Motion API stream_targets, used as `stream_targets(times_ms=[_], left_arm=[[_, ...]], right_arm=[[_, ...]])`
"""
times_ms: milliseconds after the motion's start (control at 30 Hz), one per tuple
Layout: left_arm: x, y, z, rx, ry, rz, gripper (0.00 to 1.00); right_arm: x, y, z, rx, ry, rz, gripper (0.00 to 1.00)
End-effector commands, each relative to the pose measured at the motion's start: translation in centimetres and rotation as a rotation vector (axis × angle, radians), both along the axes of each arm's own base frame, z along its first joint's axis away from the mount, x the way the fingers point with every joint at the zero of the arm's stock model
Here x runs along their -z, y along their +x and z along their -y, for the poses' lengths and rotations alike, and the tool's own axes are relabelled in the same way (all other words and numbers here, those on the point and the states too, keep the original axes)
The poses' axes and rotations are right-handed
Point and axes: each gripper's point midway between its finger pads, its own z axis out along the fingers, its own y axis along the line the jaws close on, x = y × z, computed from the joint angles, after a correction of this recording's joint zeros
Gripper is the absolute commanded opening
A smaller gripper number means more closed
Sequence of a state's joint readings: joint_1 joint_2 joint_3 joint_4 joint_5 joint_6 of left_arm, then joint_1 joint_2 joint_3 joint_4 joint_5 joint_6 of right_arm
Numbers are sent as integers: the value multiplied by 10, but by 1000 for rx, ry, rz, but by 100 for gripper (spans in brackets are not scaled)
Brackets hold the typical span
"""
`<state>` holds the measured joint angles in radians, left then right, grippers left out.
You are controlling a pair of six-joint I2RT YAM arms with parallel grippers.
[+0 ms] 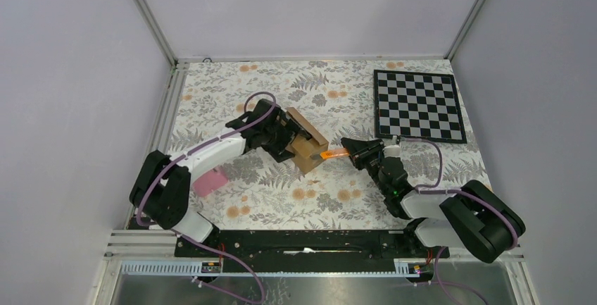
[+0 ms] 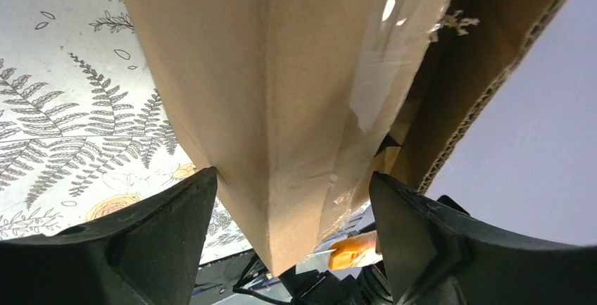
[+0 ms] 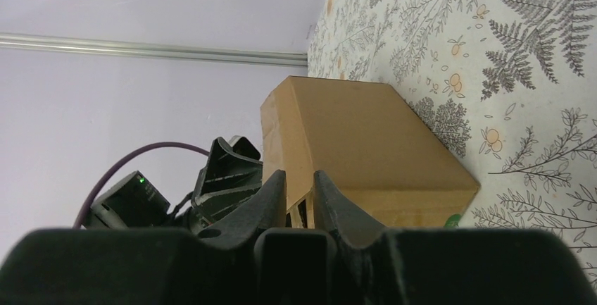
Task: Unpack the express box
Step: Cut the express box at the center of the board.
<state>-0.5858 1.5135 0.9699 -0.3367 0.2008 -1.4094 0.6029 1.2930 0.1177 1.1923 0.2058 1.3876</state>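
The express box, a small brown carton, sits mid-table on the fern-patterned cloth. My left gripper is open around it from the left. In the left wrist view the box fills the gap between both fingers, with clear tape along its seam and one flap raised at the right. My right gripper is shut on the slim orange-and-black cutter, whose tip touches the box's near right corner. The cutter also shows in the left wrist view. In the right wrist view the narrow fingers point at the box.
A black-and-white chessboard lies at the far right. A pink wedge lies by the left arm's base. Metal frame posts and purple walls enclose the table. A black rail runs along the near edge.
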Motion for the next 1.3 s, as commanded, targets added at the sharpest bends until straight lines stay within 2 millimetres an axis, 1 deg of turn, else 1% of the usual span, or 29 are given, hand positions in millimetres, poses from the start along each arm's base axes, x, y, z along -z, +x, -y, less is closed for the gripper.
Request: stream_targets(times_ms=[0, 100, 233, 333, 433, 533, 633, 733, 900, 1000, 1133, 1267], left_arm=[[-15, 10, -5, -20, 86, 5, 82], [-17, 13, -10, -17, 175, -20, 83], [-10, 11, -15, -15, 270, -72, 84], [-3, 7, -15, -19, 293, -106, 82], [-2, 6, -15, -28, 306, -115, 79], [0, 4, -15, -43, 303, -126, 73], [-1, 3, -14, -51, 297, -130, 67], [-1, 1, -11, -54, 286, -137, 62], [-6, 0, -7, -59, 265, -139, 52], [-9, 0, -7, -65, 253, -134, 41], [-12, -2, -6, -64, 240, -133, 34], [-16, -3, -3, -55, 230, -123, 31]], right_arm=[[-17, 5, -2, 15, -55, 67, 0], [-17, 5, 0, 24, -72, 71, 0], [-16, 6, -2, 21, -77, 71, 0], [-17, 8, -4, 20, -60, 74, 0], [-19, 10, -5, 21, -32, 72, 0], [-18, 11, -8, 17, 1, 64, 0], [-16, 13, -5, 41, 48, 55, 0], [-10, 14, 0, 72, 56, 43, 0], [-6, 15, 7, 125, 21, 30, 0], [-2, 14, 13, 158, -11, 12, 0], [-2, 15, 19, 196, -36, 5, 0], [-2, 17, 26, 236, -60, 1, 0]])
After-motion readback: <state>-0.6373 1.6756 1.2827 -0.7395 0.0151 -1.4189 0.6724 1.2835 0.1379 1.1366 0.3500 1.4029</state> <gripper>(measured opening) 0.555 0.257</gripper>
